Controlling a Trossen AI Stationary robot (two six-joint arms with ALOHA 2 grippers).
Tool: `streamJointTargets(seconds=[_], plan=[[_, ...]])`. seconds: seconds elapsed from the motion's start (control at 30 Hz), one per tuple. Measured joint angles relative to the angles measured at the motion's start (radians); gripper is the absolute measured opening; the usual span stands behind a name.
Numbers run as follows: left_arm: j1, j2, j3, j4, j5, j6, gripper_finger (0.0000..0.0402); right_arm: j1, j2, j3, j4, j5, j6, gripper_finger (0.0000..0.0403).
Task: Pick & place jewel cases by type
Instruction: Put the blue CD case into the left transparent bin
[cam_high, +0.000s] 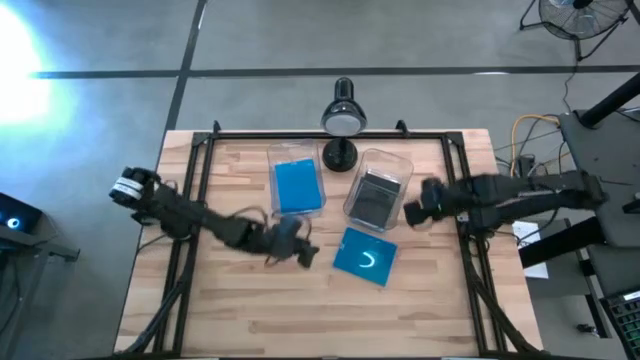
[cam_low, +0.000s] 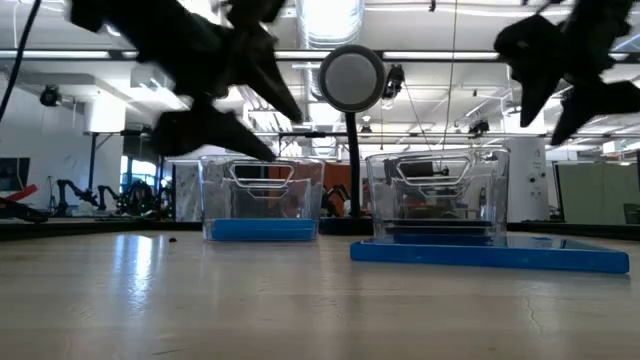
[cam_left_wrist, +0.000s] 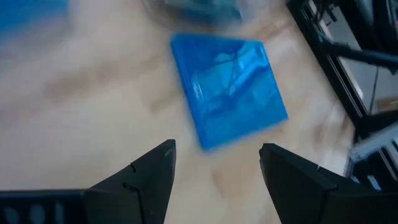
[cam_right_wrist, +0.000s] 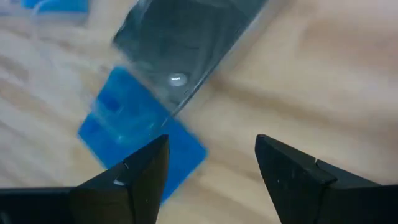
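One bright blue jewel case (cam_high: 366, 256) lies flat on the table in front of the two clear bins; it also shows in the left wrist view (cam_left_wrist: 229, 87), the right wrist view (cam_right_wrist: 140, 143) and the low view (cam_low: 490, 253). The left bin (cam_high: 296, 180) holds blue cases lying flat (cam_high: 297, 187); the right bin (cam_high: 378, 190) holds dark grey cases (cam_high: 376, 198). My left gripper (cam_high: 305, 254) hovers open above the table, just left of the loose blue case. My right gripper (cam_high: 412, 212) hangs open in the air beside the right bin's right wall.
A round desk lamp (cam_high: 342, 118) stands at the table's far edge behind the bins. A black frame (cam_high: 200, 150) runs along the table's sides. Bare wooden table (cam_high: 300, 320) extends toward the near edge. Cables and equipment sit off the table's right side.
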Motion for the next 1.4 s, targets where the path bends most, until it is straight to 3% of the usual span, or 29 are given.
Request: streamJointTargets(seconds=[0.2,0.33,0.53,0.7,0.93,1.1,1.4], plan=[[0.177,0.015,0.004,0.059,0.210,0.166,0.0213,0.277,0.015,-0.187,0.244,0.057,0.373,0.0233],[0.184,0.090,0.032,0.115,0.233,0.192,0.0213,0.395,0.099,-0.235,0.360,0.057,0.514,0.0233],[0.185,0.280,0.125,0.094,0.246,0.233,0.0213,0.455,0.271,-0.264,0.563,0.057,0.619,0.0233],[0.185,0.398,0.248,-0.029,0.266,0.292,0.0213,0.456,0.456,-0.244,0.723,0.008,0.650,0.0233],[0.150,0.458,0.361,-0.185,0.271,0.461,0.0213,0.486,0.634,-0.181,0.740,0.018,0.687,0.0233],[0.113,0.459,0.362,-0.178,0.302,0.545,0.0213,0.485,0.669,-0.143,0.822,0.063,0.629,0.0233],[0.060,0.456,0.358,-0.311,0.375,0.540,0.0214,0.490,0.582,0.000,0.873,0.197,0.312,0.0233]])
